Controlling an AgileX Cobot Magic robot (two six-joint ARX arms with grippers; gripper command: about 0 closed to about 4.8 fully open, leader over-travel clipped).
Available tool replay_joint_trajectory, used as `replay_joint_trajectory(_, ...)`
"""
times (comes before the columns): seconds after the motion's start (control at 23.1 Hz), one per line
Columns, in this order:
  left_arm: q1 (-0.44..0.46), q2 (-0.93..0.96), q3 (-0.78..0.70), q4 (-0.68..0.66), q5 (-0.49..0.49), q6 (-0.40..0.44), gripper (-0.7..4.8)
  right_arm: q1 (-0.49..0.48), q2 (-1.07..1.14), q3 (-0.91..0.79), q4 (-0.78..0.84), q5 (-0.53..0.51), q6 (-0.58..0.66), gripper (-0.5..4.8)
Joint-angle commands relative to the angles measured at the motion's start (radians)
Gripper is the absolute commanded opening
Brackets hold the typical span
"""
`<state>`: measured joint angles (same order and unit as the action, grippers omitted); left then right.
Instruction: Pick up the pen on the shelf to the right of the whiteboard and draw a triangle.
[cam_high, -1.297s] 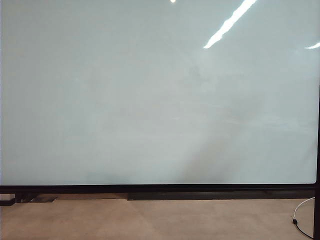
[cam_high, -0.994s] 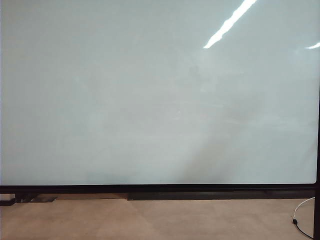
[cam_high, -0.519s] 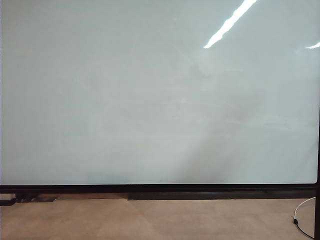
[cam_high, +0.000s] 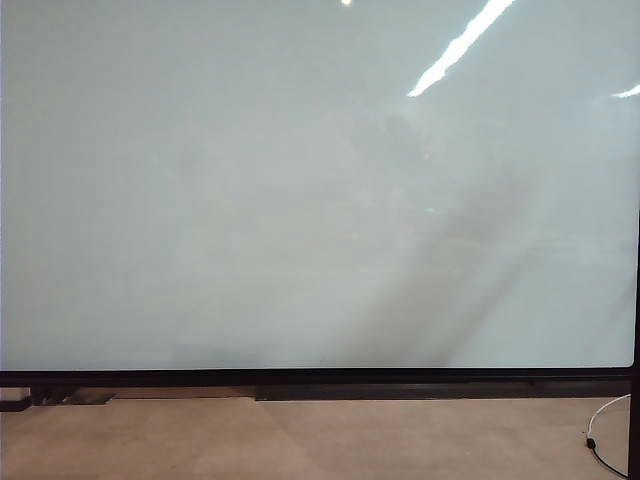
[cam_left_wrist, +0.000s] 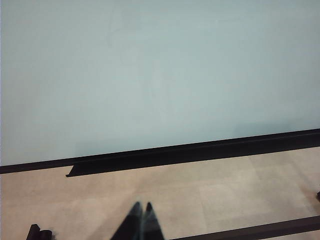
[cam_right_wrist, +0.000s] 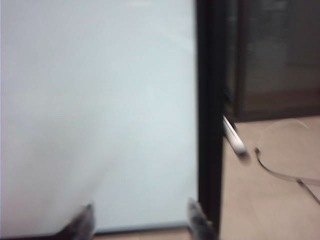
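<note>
- Exterior view: whiteboard (cam_high: 300, 200) fills almost the whole frame, surface blank, no drawn line visible. Black frame along its lower edge; tan floor (cam_high: 300, 440) below. White cable (cam_high: 605, 425) lies on the floor at lower right. Neither gripper in sight here.
- Left wrist view: left gripper (cam_left_wrist: 142, 212) low over the floor, facing the board's bottom edge; fingertips pressed together, nothing between them.
- Right wrist view (blurred): right gripper (cam_right_wrist: 140, 220) at the board's right frame edge, fingers spread wide, empty. Pen (cam_right_wrist: 234, 137) sits tilted just beyond the frame, apart from the fingers.
</note>
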<state>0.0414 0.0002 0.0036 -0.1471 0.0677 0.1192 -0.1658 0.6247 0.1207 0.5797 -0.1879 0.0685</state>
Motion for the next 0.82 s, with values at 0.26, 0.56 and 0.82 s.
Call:
replay_joint_trajectory(0.26,0.0,0.0,0.003,0.006,0.003,0.001,-0.05,-0.088,0.541,0.359,0.154,-0.123,-0.108,3.12)
replay_joint_trajectory(0.56,0.0,0.0,0.003,0.005,0.003,0.001,-0.05,-0.297,0.731,0.363,0.396,-0.343,-0.103,3.43)
replay_joint_trajectory(0.82,-0.001,0.0,0.003,0.005,0.003,0.001,-0.05,-0.373,0.993,0.369,0.663,-0.444,-0.039,3.43)
